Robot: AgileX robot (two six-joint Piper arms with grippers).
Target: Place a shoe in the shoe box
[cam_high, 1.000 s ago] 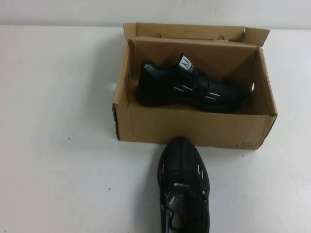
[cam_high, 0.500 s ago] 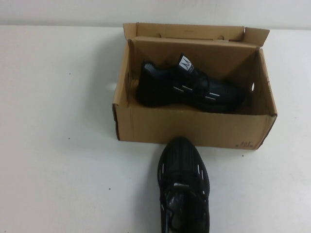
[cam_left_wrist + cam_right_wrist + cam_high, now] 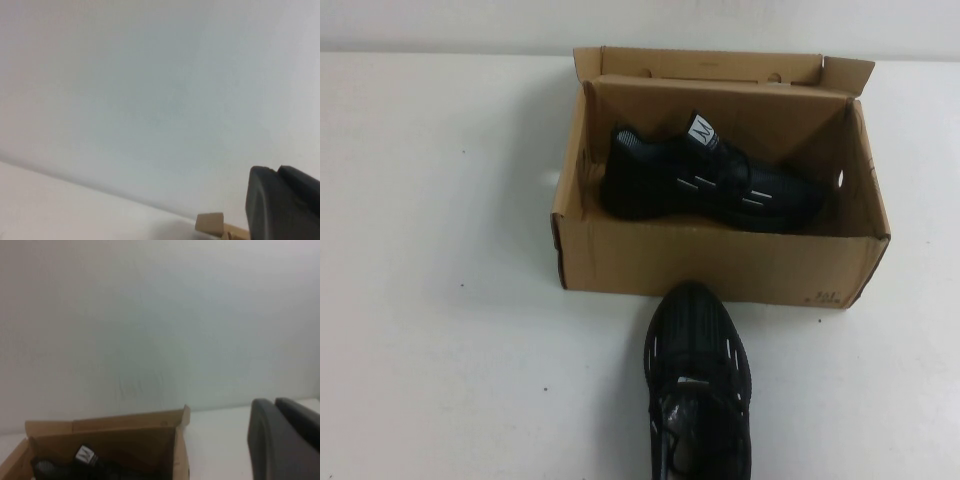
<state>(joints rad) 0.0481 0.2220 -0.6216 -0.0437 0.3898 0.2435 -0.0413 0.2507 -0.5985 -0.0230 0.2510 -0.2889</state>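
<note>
The brown cardboard shoe box (image 3: 720, 268) stands open at the table's far middle, its flap lid folded back. One black sneaker (image 3: 710, 185) with white dashes and a white tongue tag lies inside it, toe to the right. The second identical sneaker (image 3: 698, 385) stands on the table just in front of the box, toe pointing at the front wall. Neither gripper shows in the high view. The left gripper (image 3: 277, 172) is raised, fingers together and empty, with a box corner (image 3: 210, 222) beside it. The right gripper (image 3: 274, 404) is raised, shut and empty, looking over the box (image 3: 100, 432) and the boxed sneaker (image 3: 85, 460).
The white table (image 3: 440, 300) stretches left and right of the box. A pale wall runs along the table's far edge behind the box. The outer sneaker reaches the near edge of the high view.
</note>
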